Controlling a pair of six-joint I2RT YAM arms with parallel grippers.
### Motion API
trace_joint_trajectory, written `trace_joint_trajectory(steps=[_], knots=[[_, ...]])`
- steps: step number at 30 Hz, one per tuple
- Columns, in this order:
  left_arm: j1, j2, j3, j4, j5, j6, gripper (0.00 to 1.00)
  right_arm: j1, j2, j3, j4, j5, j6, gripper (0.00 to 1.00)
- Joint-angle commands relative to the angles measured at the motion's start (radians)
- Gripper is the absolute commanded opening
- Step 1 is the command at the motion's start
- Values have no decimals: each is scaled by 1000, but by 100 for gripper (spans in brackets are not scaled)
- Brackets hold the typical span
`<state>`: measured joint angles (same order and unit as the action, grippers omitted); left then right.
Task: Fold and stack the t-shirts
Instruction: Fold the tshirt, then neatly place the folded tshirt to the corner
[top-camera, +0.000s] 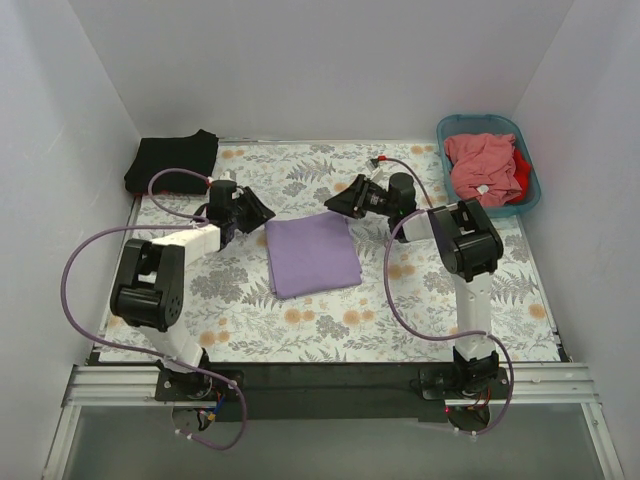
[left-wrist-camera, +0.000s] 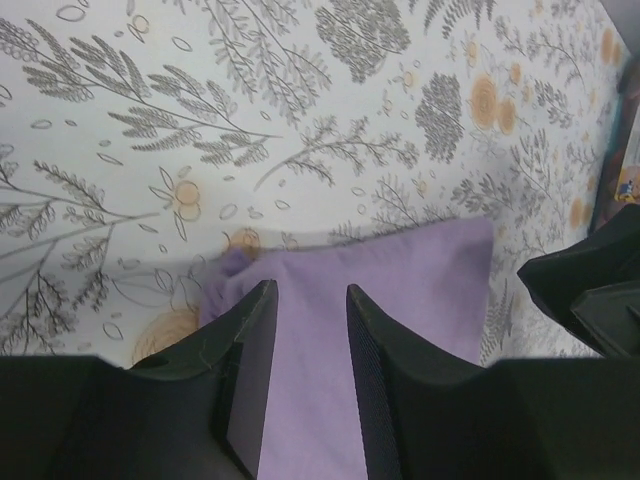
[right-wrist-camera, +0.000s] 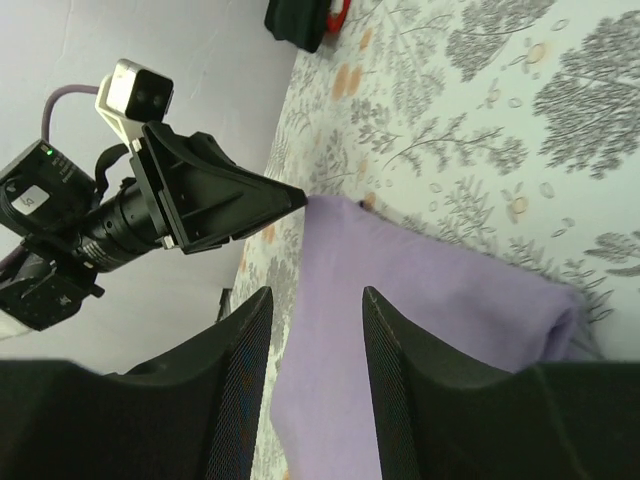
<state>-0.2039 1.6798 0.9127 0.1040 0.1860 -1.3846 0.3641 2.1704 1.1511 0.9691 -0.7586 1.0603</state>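
— Where do we see the lavender shirt (top-camera: 312, 253)?
— Folded flat, its far corners at the jaws of the left gripper (top-camera: 263, 212) and the right gripper (top-camera: 334, 206).
— And the rest?
— We see the black shirt (top-camera: 172, 160) folded, beyond the left jaws. The salmon-pink shirt (top-camera: 480, 165) and the red shirt (top-camera: 521, 163) lie crumpled together, well right of the right jaws.

No writing could be read in any view.
A small white sticker (right-wrist-camera: 30, 200) sat on the black housing of the left arm (right-wrist-camera: 90, 235), far to the left of the right gripper (right-wrist-camera: 317, 300). It carried dark printed marks, but they were too blurred to make out. A small white tag (top-camera: 483, 188) lay on the salmon-pink t-shirt (top-camera: 480, 160) in the teal basket (top-camera: 478, 118), well off to the right gripper's right. It was too small to show any print.
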Motion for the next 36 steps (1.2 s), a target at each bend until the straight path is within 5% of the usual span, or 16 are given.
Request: trace_joint_trajectory(steps=[1,8,16,26,32,36], knots=[[30,73,54,74,55,-16,32,-4,71,74,3,44,23,48],[70,216,80,86,101,-43,29,-23,172,79,-18,80,26,48],[95,173,93,34,109,-44,31,-53,86,56,-79,64,-43,47],[95,-188,91,-188,-52,88,56,-5,-214,114,-680,88,-483,51],[95,-448,-64,-323,-146,136,80,201,-377,148,-1139,385,-859,58],[95,-587,-144,-409,-201,140,82,375,-408,163,-1257,594,-945,61]])
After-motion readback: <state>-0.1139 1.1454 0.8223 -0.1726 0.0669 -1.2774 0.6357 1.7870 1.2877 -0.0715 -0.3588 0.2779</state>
